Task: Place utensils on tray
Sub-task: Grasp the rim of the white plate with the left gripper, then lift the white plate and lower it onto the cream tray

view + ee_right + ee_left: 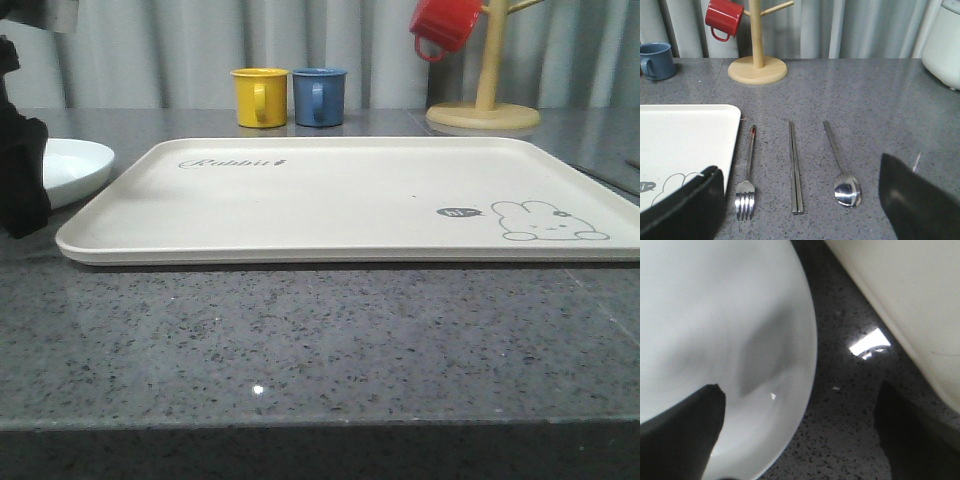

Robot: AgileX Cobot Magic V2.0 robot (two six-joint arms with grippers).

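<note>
Right of the tray [685, 135], on the tabletop, lie fork [746, 175], chopsticks [795, 167] and spoon [840, 162]. Thin, stiff, slippery, flat-lying metal, so I'd pinch mid-handle. Both hands gape, right hand [800, 200] over them, left hand [800, 435] by the plate [715, 340].

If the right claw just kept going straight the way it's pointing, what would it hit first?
Probably the chopsticks, lying on the counter between the fork and the spoon, roughly midway between the right gripper fingers. Depth is hard to judge, so it may meet bare grey countertop first.
</note>
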